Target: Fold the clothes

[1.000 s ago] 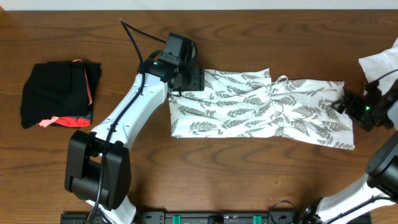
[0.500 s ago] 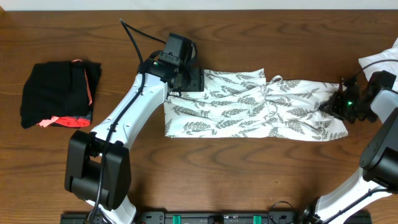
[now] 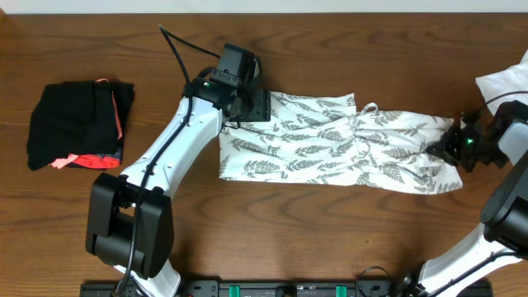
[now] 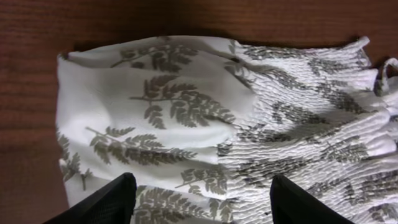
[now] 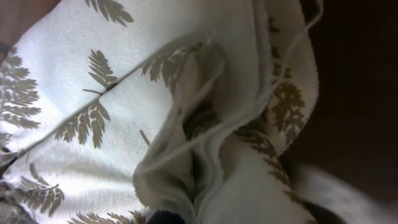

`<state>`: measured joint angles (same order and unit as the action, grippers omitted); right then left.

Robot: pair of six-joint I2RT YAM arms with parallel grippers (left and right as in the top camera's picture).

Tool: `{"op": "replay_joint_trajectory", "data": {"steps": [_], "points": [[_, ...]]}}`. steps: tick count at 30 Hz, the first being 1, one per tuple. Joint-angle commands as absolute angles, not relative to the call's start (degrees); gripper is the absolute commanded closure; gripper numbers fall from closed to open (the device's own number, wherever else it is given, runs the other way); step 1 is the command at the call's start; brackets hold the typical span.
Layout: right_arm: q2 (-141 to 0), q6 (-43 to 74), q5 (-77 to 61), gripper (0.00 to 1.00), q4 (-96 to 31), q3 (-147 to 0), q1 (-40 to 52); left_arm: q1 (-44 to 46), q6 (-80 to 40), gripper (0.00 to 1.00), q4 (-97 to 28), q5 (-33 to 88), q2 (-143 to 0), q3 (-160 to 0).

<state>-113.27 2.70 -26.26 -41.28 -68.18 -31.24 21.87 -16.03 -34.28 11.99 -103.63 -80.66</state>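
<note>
The dress [image 3: 330, 144] lies across mid-surface. The right end effector [image 3: 447, 148] pinches its right-edge end. The left end effector [image 3: 254, 106] hovers spread, so a pull may drag the unpinned cloth.

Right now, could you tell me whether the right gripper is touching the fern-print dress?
Touching. In the right wrist view the dress bunches into the shut fingers; overhead, the right gripper sits on its right end.
</note>
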Motion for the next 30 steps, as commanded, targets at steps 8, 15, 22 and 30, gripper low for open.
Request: {"op": "replay_joint_trajectory", "data": {"steps": [8, 15, 22, 30], "points": [[-97.60, 5.13, -17.61, 0.99, -45.06, -71.22, -23.90, 21.85, -15.07, 0.30, -34.48, 11.49, -103.98, -80.88], [-92.20, 10.59, -8.56, 0.99, -47.92, -71.42, -9.37, 21.85, -15.07, 0.30, -34.50, 11.51, -103.98, -80.88], [-94.08, 20.53, 3.03, 0.99, -52.21, -71.40, 7.25, 21.85, -15.07, 0.30, -34.50, 11.49, -103.98, -80.88], [-98.72, 28.29, 9.13, 0.98, -52.29, -71.37, 19.35, 21.85, -15.07, 0.30, -34.96, 11.51, -103.98, -80.88]]}}
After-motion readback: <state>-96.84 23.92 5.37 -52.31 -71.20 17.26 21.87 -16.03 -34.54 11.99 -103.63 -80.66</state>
